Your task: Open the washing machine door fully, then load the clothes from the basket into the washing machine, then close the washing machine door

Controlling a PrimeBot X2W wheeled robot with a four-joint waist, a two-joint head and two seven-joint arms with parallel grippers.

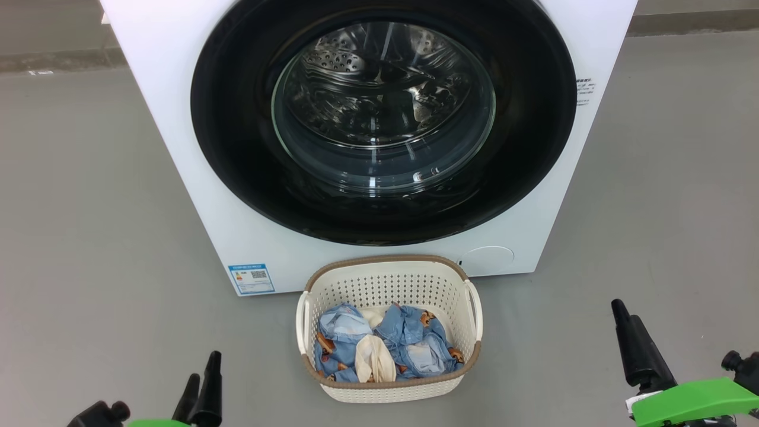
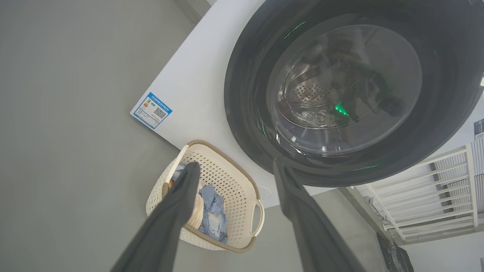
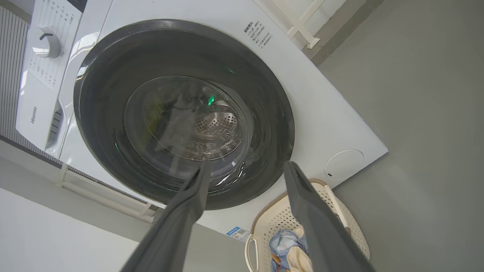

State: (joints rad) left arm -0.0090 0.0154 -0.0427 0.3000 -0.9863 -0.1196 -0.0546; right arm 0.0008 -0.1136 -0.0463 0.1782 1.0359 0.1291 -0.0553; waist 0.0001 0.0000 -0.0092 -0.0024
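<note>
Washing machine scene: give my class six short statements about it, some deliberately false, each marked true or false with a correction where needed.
1. The washing machine door is shut. True.
2. The basket stands on top of the washing machine. False: it stands on the floor in front of it.
3. The clothes lie in the basket. True.
4. The left claw grips a garment. False: it is open and empty.
5. The blue label sticker is at the machine's top right in the head view. False: it is at the lower left of its front.
6. The right claw is open and holds nothing. True.
</note>
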